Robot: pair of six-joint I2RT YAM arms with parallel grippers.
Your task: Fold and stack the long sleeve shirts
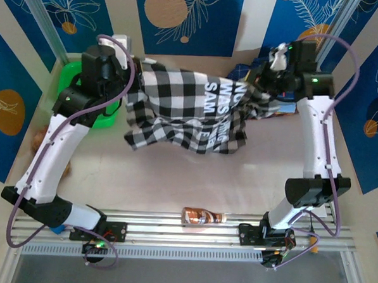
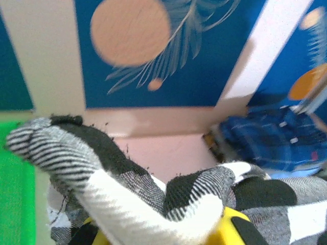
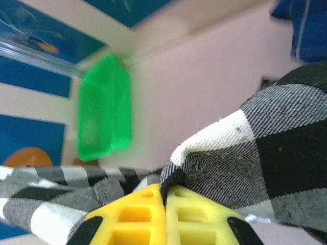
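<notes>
1. Holds the checked shirt (image 1: 184,106) up over the worktop (image 1: 174,179), spread between both arms.
2. Grips one top corner with the left claw (image 1: 130,75), squeezed tight on the cloth.
3. Grips the other top corner with the right claw (image 3: 164,196), squeezed tight on the cloth too.
4. Lets the bottom of the shirt hang down all bunched, with big white letters showing on a dark patch.
5. Has the folded blue shirts (image 2: 271,138) lying at the far right of the worktop, behind the hanging one.
6. Has the green basket (image 1: 68,78) at the far left, beside the left arm.
</notes>
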